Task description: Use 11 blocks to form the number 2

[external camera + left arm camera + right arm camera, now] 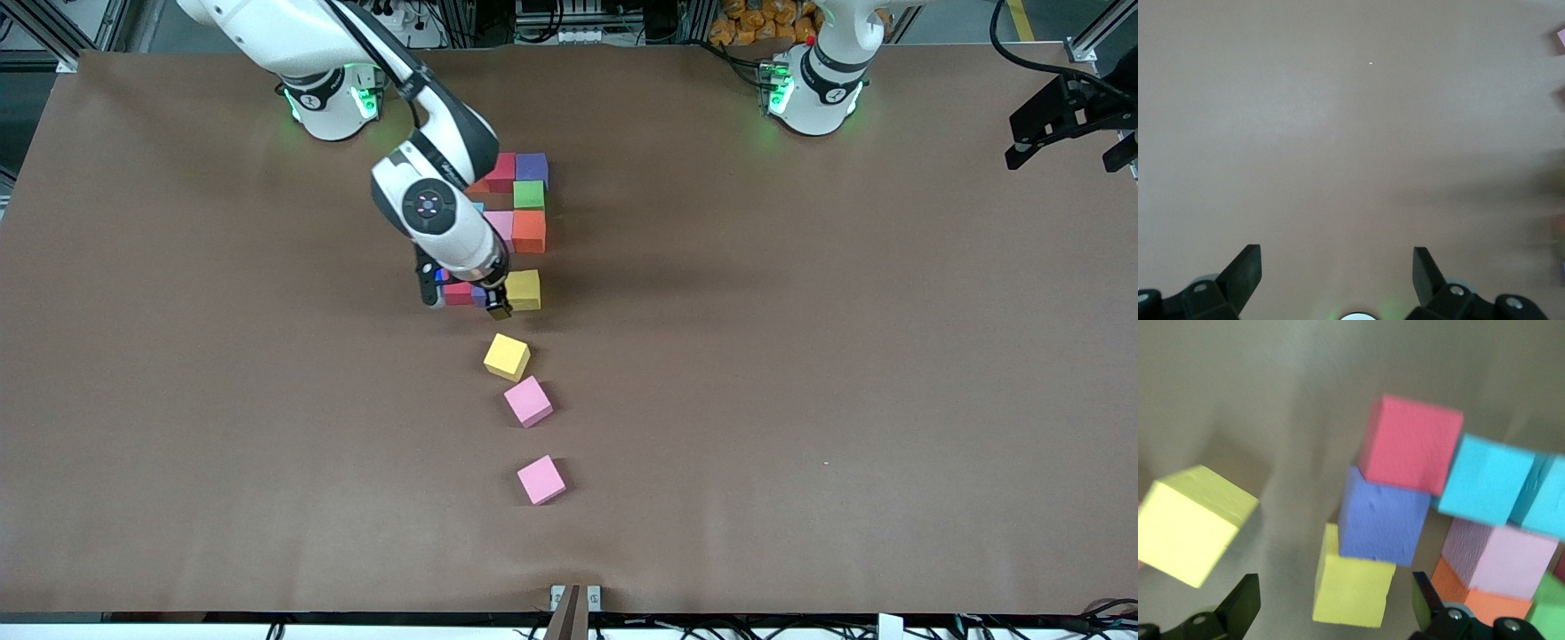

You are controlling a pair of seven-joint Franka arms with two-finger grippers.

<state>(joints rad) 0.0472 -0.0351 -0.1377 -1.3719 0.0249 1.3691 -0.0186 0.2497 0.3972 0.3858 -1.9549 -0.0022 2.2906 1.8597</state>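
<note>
The number 2 (516, 227) lies mid-table as touching blocks. Its row nearest the front camera is a red block (456, 294), a purple block (479, 297) and a yellow block (524, 289). My right gripper (464, 299) hovers open over that row, holding nothing. In the right wrist view the yellow block (1355, 587) shows between the fingers of the right gripper (1335, 600), beside the purple block (1381, 517) and the red block (1411, 443). My left gripper (1337, 267) waits open and empty over bare table at the left arm's end.
Three loose cubes lie in a line nearer the front camera than the digit: a yellow cube (507, 356), a bright pink cube (528, 401) and a second bright pink cube (541, 479). The loose yellow cube (1188, 527) also shows in the right wrist view.
</note>
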